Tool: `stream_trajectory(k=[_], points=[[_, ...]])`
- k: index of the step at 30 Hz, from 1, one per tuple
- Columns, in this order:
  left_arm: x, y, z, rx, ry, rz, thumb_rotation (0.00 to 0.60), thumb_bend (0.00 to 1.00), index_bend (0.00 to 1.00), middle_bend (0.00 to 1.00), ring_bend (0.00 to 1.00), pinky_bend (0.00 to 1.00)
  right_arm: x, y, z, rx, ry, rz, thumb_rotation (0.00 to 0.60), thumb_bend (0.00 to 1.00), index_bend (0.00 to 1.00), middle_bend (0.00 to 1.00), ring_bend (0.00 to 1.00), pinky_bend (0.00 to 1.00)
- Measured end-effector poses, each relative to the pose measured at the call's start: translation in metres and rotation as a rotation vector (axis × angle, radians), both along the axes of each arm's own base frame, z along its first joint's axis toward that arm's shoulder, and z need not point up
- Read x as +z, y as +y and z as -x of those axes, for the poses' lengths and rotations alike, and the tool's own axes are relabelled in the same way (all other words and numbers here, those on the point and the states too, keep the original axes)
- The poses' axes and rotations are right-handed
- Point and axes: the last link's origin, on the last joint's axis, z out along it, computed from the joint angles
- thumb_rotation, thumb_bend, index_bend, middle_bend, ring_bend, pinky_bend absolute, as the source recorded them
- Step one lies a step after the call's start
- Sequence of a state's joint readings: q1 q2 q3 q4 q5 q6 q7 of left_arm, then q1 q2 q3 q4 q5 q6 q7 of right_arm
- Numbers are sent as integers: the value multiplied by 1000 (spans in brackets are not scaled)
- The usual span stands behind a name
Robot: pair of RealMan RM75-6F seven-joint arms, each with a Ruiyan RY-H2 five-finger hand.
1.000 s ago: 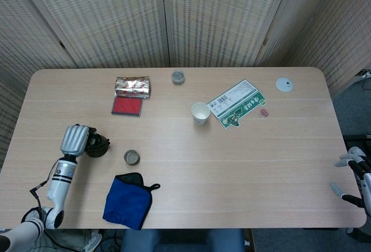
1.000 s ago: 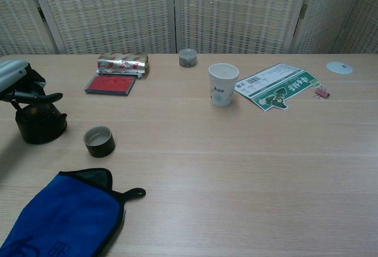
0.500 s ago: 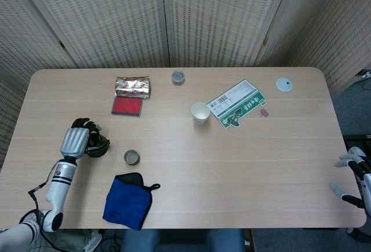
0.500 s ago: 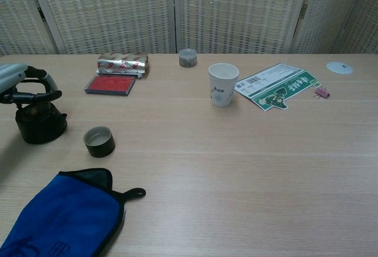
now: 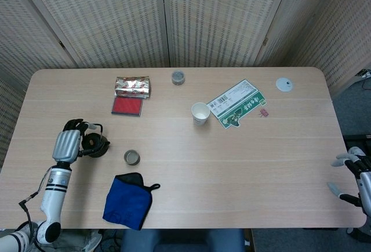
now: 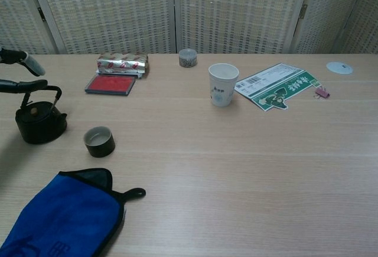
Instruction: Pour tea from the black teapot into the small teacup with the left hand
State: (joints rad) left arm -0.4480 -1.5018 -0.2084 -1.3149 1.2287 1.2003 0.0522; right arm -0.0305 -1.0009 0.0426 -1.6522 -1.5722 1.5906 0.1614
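The left hand (image 5: 67, 143) hovers just beside the small black cast-iron teapot with a wire bail handle (image 6: 39, 118), which stands on the pale wooden bench (image 5: 232, 159) near its left edge. The fingers are spread and hold nothing. Judged step: release of the teapot and withdrawal from it. The next move calls for drawing the open left hand away from the teapot. The right hand (image 5: 353, 176) hangs off the right edge, fingers apart, empty. The chest view shows the bail upright and unheld; the head view alone shows the right hand. A small dark glazed cup (image 6: 99, 140) stands near the teapot.
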Motion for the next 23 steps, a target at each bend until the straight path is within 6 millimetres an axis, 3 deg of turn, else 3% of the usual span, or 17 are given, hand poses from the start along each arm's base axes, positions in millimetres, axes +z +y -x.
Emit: stream_trajectory(k=[9,21,23], points=[[24,-51,-3,35,-16,-42,398,201,347,295,150,91,-10,-4,-4,34,1,-53,600,143,424,323,260,268],[42,-111,-4,59,44,-90,423,201,347,295,150,91,-22,-3,-7,49,10,-88,600,144,379,290,195,263],[43,-117,-5,55,47,-94,449,200,347,295,149,91,-24,-3,-7,44,15,-100,600,144,359,280,185,255]])
